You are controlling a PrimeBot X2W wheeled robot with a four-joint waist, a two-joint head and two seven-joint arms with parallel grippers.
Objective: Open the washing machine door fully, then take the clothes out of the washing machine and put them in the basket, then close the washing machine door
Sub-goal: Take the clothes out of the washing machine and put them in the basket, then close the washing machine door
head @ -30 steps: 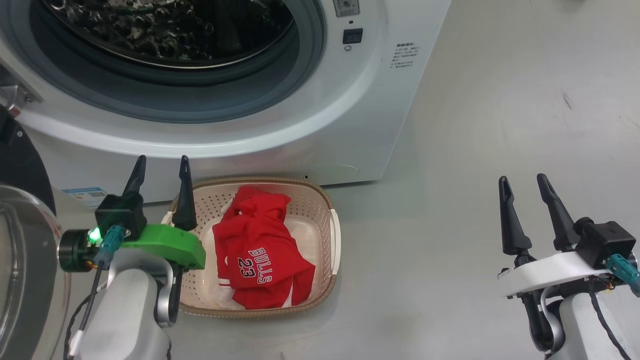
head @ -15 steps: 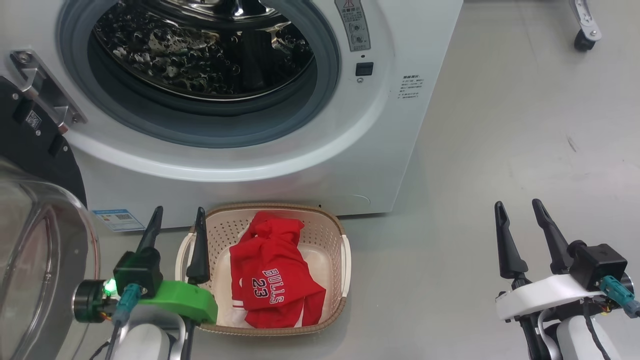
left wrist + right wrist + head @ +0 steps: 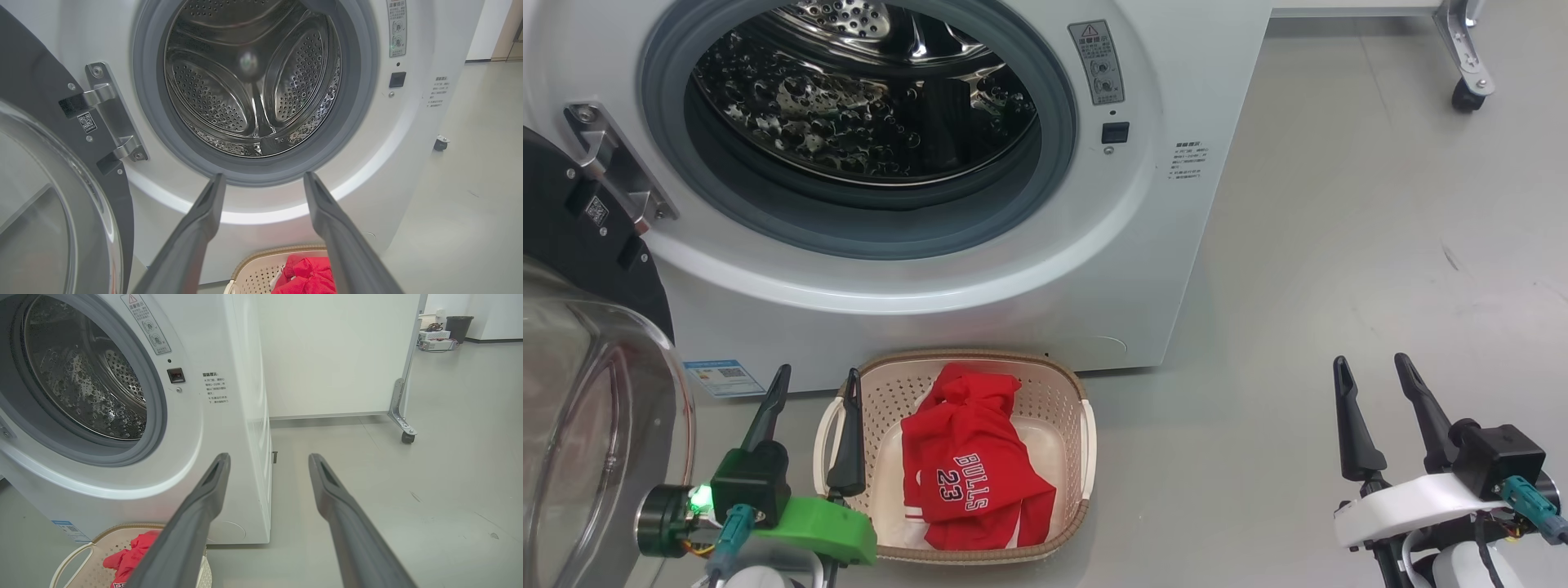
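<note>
Closing the door, step in hand: the jersey [image 3: 972, 474] lies in the basket [image 3: 1088, 441] just in front of the washer [image 3: 1176, 269], so I judge that shutting the door [image 3: 596, 408] is what is left
Head view, left pincer [image 3: 818, 371]: fingers apart, empty, in front of the washer, between door and basket
Head view, right pincer [image 3: 1370, 359]: fingers apart, empty, well to the right of the washer, over bare floor [image 3: 1339, 245]
Head view, latch slot [image 3: 1115, 132]: on the washer's face, right of the opening
Left wrist view, drum [image 3: 253, 81]: bare steel inside the washer, looks empty; the grey seal [image 3: 351, 134] looks free of cloth
Left wrist view, hinge [image 3: 106, 118]: on the washer's left, with the door swung wide from it
Doing it well: the left pincer is nearer, so press the door's free edge, far from the hinge, and follow its arc to the washer's face until the latch catches
Edges: the basket may sit under that arc; I cannot tell the clearance
Right wrist view, room: open floor to the right of the washer, with a wheeled white panel [image 3: 327, 355] behind
</note>
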